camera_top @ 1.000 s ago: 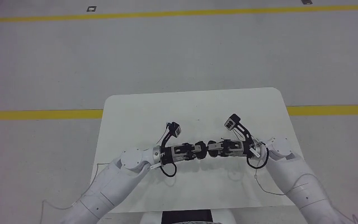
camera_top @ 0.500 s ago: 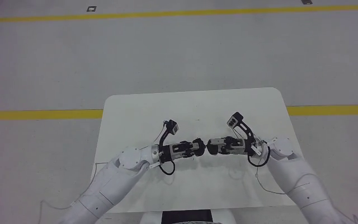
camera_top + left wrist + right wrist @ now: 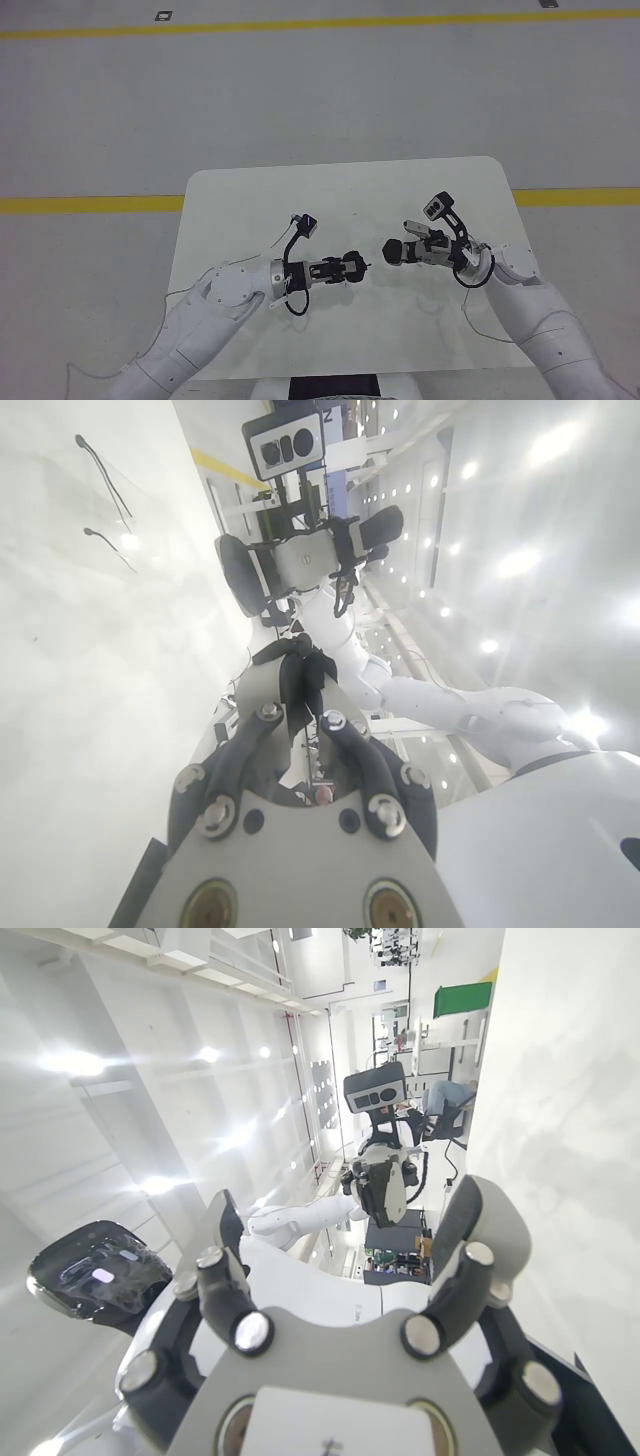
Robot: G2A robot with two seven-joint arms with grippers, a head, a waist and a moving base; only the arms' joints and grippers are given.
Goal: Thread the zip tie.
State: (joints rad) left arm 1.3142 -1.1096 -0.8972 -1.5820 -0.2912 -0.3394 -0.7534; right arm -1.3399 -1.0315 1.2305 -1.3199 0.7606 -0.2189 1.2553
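Left gripper (image 3: 356,266) and right gripper (image 3: 392,250) face each other, slightly apart, over white table (image 3: 250,200).

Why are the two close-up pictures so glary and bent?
Left wrist view: ceiling lamps flare into streaks; haze whitens the table. Right wrist view: similar starbursts; the wide lens bends walls around the right gripper. Top view: even light, no glare.

Desk (image 3: 250,200): white, smooth, matt top. Left end effector (image 3: 300,660): brushed grey metal plate, bright polished screw heads, fingertips wrapped in crumpled matt black cloth. Right end effector (image 3: 345,1203): same grey metal, with matt black rubber-like finger pads (image 3: 452,1223). Zip tie (image 3: 105,477) on the desk: thin, dark, plastic-looking strand.
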